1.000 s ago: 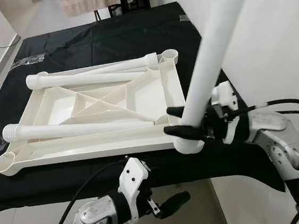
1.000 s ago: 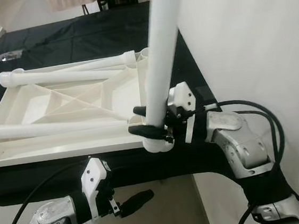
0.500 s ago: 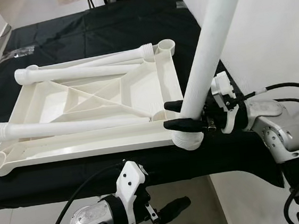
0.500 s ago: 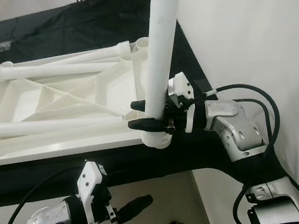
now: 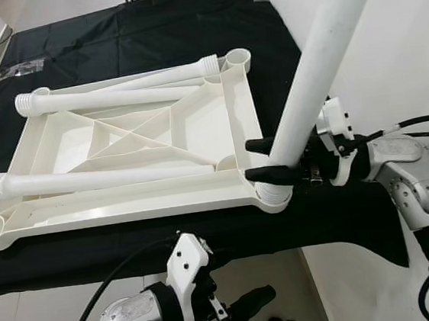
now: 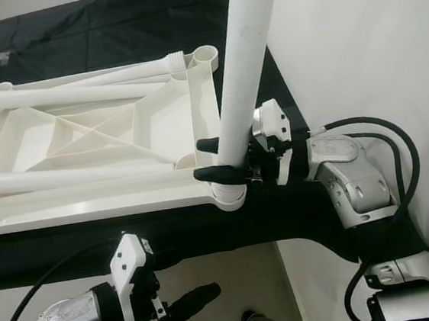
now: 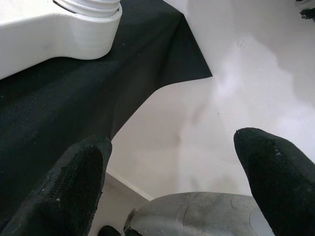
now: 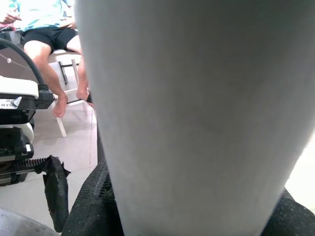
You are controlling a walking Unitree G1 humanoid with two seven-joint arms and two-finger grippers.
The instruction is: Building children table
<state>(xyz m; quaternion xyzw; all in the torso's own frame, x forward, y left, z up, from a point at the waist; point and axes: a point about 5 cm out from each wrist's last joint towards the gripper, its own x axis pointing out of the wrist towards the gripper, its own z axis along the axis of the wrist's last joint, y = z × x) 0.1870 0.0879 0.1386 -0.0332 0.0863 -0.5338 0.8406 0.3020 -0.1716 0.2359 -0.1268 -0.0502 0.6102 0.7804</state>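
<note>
While left gripper [image 5: 245, 304] jaws gape empty, right gripper [image 5: 263, 160] clamped round table leg [image 5: 314, 73] in tabletop [image 5: 127, 204] corner socket.

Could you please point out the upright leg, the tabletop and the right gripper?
Upright leg [image 5: 310, 81], left eye view, mid-shaft.
Tabletop [image 5: 127, 208], left eye view, near rim.
Right gripper [image 5: 257, 160], left eye view, between fingertips.

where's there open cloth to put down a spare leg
Free: the black cloth beyond the tabletop, and the near strip between it and the edge. Crowded: the near right corner, where the right claw holds the upright leg in its socket.
</note>
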